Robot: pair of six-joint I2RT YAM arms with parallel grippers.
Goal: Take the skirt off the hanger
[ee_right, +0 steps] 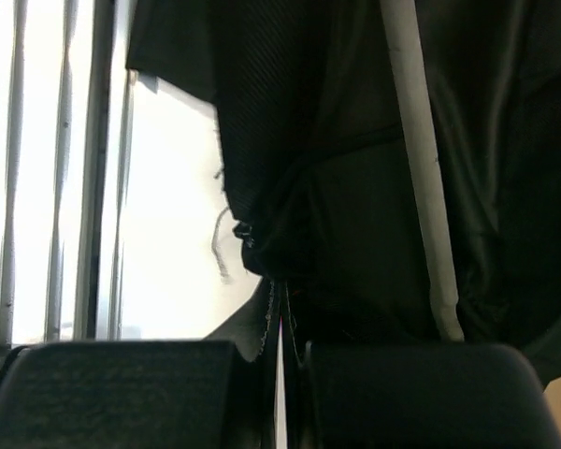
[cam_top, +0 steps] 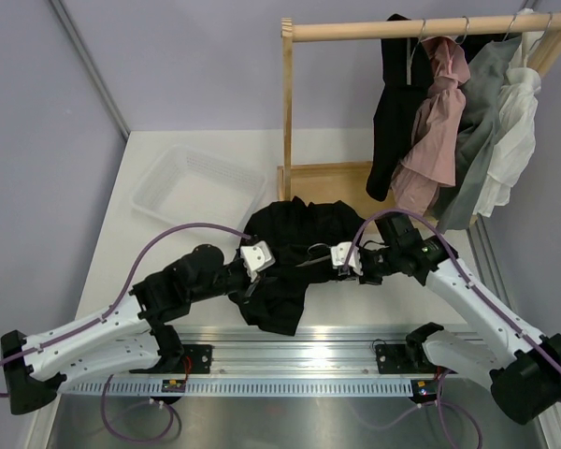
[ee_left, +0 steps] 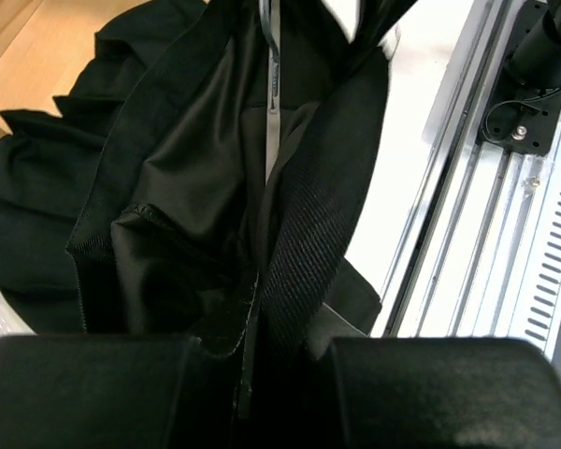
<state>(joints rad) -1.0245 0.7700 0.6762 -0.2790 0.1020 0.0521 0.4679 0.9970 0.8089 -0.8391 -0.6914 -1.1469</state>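
Note:
The black skirt (cam_top: 290, 251) lies crumpled on the table between my two grippers. My left gripper (cam_top: 261, 266) is shut on its ribbed waistband (ee_left: 309, 224) at the skirt's left side. My right gripper (cam_top: 334, 261) is shut on the skirt's cloth edge (ee_right: 280, 243) at its right side. The grey hanger is still inside the skirt. One arm of the hanger shows as a slim bar in the left wrist view (ee_left: 272, 103) and as a pale bar in the right wrist view (ee_right: 421, 168). Its thin hook (cam_top: 315, 248) pokes out of the cloth in the top view.
A white basket (cam_top: 182, 187) stands at the back left. A wooden rack (cam_top: 287, 112) with a wooden base (cam_top: 332, 178) holds a black V-neck garment (cam_top: 397, 103) and pink (cam_top: 435, 131), grey (cam_top: 477, 140) and white (cam_top: 510, 140) clothes. A metal rail (cam_top: 299, 355) runs along the near edge.

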